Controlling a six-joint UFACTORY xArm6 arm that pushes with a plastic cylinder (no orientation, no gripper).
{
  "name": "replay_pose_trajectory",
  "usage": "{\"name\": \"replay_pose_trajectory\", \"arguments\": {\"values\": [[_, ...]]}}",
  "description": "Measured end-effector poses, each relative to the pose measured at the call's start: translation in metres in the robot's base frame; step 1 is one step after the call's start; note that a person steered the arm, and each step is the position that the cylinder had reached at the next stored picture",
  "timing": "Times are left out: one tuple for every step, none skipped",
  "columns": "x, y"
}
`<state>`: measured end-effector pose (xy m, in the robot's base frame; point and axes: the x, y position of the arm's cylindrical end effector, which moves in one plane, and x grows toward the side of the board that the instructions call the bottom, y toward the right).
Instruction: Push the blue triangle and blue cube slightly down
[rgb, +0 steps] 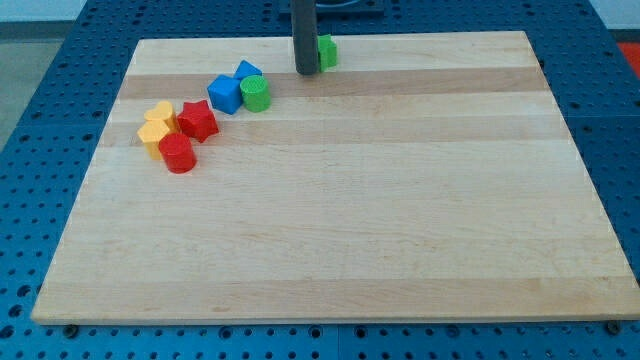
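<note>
Sitting in the far left part of the wooden board (330, 200), the blue cube (225, 93) showed a lighter top face and darker sides, with the blue triangle (247, 70) tucked just behind it to the right, mostly hidden, only its peak and one face visible. A green cylinder (256, 93) touched the cube's right side. Left of and nearer than the blue pair sat a red star (198, 120), a red cylinder (178, 153) and two yellow blocks (156, 125), shapes unclear, bunched close to the board's left edge. My tip (306, 72) stood on the board right of the blue triangle, apart from it, a plain rod with no jaws to spread or press. Another green block (326, 51) was half hidden behind the rod near the far edge. Little room lay behind the blue blocks; the near side and right half were open wood.
</note>
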<state>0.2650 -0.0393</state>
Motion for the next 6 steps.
{"name": "replay_pose_trajectory", "arguments": {"values": [[0.004, -0.015], [0.004, -0.04], [0.004, -0.062], [0.004, -0.085], [0.004, -0.098], [0.004, -0.102]]}}
